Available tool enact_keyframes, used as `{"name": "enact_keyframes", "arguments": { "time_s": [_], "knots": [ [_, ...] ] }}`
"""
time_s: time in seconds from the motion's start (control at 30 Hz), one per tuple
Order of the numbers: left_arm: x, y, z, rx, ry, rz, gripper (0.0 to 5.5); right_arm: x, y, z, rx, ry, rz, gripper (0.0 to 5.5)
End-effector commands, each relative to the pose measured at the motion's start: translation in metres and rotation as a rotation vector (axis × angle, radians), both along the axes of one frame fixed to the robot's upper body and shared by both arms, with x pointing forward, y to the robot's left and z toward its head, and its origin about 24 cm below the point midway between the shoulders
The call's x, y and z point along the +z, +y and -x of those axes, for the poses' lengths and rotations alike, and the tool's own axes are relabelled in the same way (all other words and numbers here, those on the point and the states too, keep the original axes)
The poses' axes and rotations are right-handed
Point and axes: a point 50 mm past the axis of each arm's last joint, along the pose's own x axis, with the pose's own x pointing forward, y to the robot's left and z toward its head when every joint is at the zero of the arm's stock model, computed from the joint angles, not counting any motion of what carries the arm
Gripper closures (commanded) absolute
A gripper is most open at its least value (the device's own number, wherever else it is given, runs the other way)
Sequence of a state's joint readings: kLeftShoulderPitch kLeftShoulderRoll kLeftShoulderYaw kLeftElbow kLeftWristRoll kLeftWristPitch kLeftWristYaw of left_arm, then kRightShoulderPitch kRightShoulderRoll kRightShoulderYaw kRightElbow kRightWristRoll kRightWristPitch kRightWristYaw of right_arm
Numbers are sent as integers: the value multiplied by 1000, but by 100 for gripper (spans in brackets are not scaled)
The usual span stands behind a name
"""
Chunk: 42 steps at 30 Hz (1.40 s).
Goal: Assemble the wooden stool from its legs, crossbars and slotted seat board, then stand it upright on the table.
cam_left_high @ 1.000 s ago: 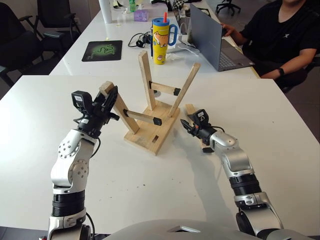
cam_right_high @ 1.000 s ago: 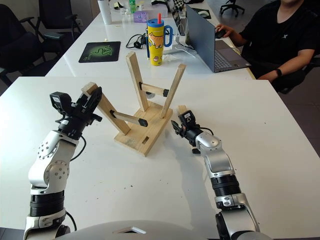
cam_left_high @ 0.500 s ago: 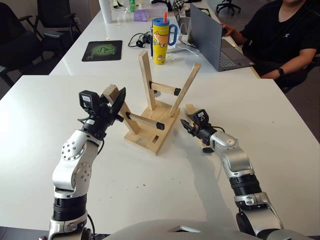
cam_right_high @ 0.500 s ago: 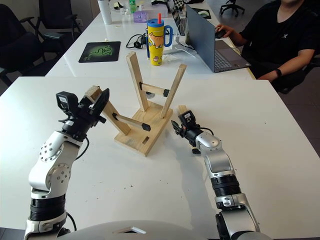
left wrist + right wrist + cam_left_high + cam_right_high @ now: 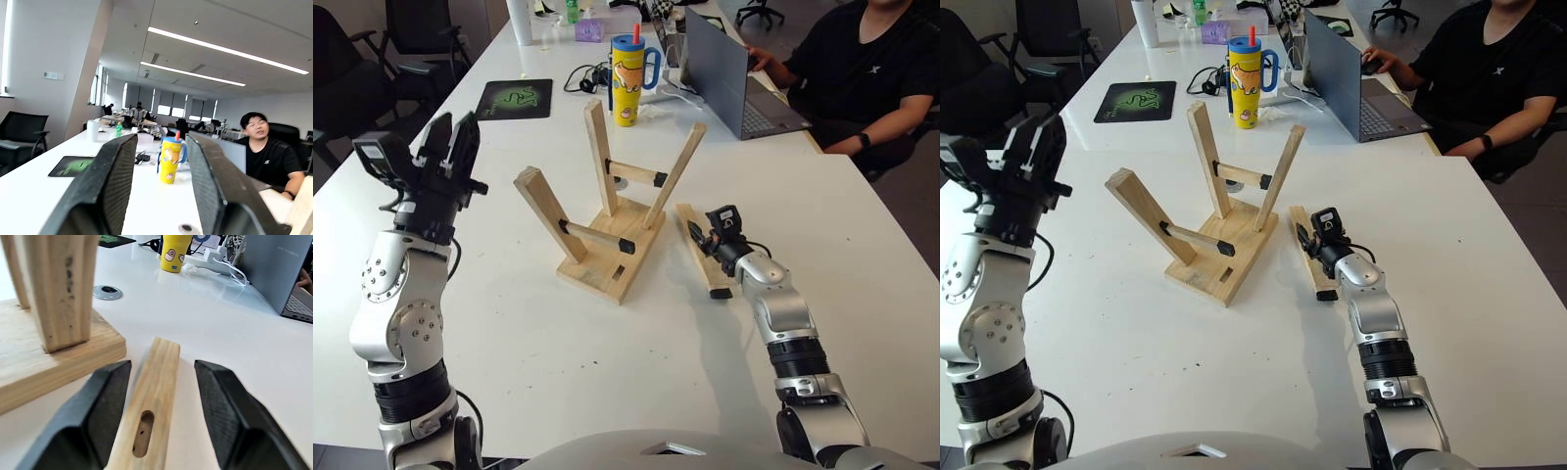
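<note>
Both open: left end effector [image 5: 457, 123] raised, right end effector [image 5: 161, 364] low.

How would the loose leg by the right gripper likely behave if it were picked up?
The leg is a straight, squared wooden bar, so it is probably stiff and unlikely to roll. It lies flat on the smooth table, so a nudge may slide it. The open right gripper straddles it, and bare wood should grip well.

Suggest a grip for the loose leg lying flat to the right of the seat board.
Take the loose leg across its narrow width, near the slot, coming down from above. It lies flat on the table, with its two long side faces free. The right gripper straddles it there, open.
</note>
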<state>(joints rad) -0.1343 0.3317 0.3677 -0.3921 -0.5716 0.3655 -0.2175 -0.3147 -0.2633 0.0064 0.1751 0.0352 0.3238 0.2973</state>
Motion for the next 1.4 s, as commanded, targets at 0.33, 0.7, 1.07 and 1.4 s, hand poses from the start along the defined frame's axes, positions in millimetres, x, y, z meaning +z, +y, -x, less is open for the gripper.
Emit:
{"name": "enact_keyframes", "arguments": {
  "time_s": [0.33, 0.7, 1.07, 1.4],
  "knots": [
    [-120, -13, -6, -37, 437, -327, 363, -17, 2, -1, -89, 353, -135, 202],
    [-151, -58, 8, -340, 592, -464, 363, -15, -6, -10, -178, 451, -142, 336],
    [-134, -59, 5, -315, 536, -417, 363, 54, -29, -46, -328, -31, -159, 344],
    [-8, -26, -20, -158, 85, -147, 363, 222, 21, -20, 117, -913, -241, 344]
  ]
}}
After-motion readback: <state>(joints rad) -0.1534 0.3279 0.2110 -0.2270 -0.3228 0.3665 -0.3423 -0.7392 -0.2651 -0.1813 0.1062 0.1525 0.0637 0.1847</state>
